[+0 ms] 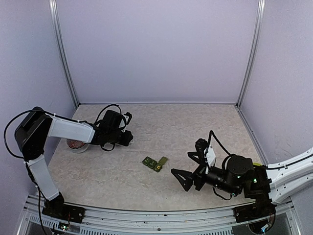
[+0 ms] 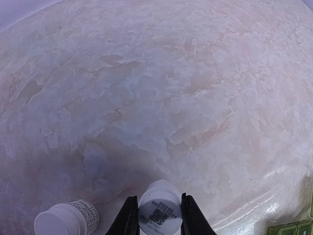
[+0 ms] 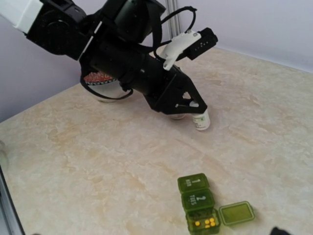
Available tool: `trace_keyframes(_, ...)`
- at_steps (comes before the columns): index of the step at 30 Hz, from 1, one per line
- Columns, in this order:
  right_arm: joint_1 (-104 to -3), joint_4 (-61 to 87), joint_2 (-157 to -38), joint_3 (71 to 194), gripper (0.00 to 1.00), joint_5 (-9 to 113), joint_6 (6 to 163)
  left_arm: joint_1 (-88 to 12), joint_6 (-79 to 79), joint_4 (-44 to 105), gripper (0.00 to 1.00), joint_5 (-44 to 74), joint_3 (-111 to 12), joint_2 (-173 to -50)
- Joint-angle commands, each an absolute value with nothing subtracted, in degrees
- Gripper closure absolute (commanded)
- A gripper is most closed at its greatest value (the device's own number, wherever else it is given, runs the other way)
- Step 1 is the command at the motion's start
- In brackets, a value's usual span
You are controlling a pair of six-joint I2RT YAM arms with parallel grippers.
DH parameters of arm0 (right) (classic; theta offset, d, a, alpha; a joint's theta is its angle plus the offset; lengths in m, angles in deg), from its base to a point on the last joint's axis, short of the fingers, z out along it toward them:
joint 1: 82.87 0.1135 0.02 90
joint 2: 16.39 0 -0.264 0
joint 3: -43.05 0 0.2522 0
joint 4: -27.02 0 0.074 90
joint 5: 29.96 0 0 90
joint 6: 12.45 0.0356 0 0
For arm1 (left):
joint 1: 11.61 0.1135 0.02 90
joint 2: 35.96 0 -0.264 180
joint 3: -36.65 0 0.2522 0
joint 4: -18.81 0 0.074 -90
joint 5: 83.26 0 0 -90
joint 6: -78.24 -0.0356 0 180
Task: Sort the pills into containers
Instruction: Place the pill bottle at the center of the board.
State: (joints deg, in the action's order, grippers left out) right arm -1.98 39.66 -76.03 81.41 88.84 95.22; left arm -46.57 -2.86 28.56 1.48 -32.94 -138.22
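While right jaws hang wide open above the desk [image 1: 122, 181], pill dish [image 1: 77, 145] sits far left, green pill organizer [image 1: 154, 164] mid-desk, end lid open. Left jaws clamp a white pill bottle [image 2: 160, 208] near the dish, second bottle [image 2: 66, 220] just beside. Yellow pills [image 3: 204, 222] in the open compartment.

organizer [image 3: 197, 201] grn (pills [image 3: 205, 223] yel) | bottle [image 2: 160, 208] wht | table [image 1: 195, 127] beige marbled

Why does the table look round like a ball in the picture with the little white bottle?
Left wrist view: the wide lens bends the table into a bulge, a soft shadow lies just beyond the gripped white bottle, and there is glare at the lower right. Top view: the same table looks flat.
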Motion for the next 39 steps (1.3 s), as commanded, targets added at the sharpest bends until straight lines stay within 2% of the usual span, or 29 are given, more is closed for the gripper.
trace_keyframes(1,-2.36,39.69,-76.85,82.59,0.0,89.3,96.05,-45.82,-3.02,29.21,0.98,0.75,-34.76,-139.32)
trace_keyframes(21,-2.45,40.28,-76.87,81.26,0.0,88.81,97.56,-45.11,-3.19,30.28,0.96,-1.06,-35.23,-139.84)
trace_keyframes(26,-2.45,40.19,-77.24,81.18,0.0,88.83,97.68,-45.14,-3.19,30.44,0.92,-1.06,-35.68,-140.35)
trace_keyframes(33,-2.53,40.28,-77.39,81.07,0.0,88.82,97.76,-45.1,-3.21,30.55,0.91,-0.91,-35.86,-140.73)
trace_keyframes(36,-2.62,40.46,-77.71,81.07,0.0,88.64,97.84,-45.15,-3.24,30.46,0.86,-0.8,-35.86,-140.65)
trace_keyframes(39,-2.7,40.58,-78.12,81.16,0.0,88.42,97.94,-45.12,-3.19,30.46,0.75,-0.52,-35.86,-140.56)
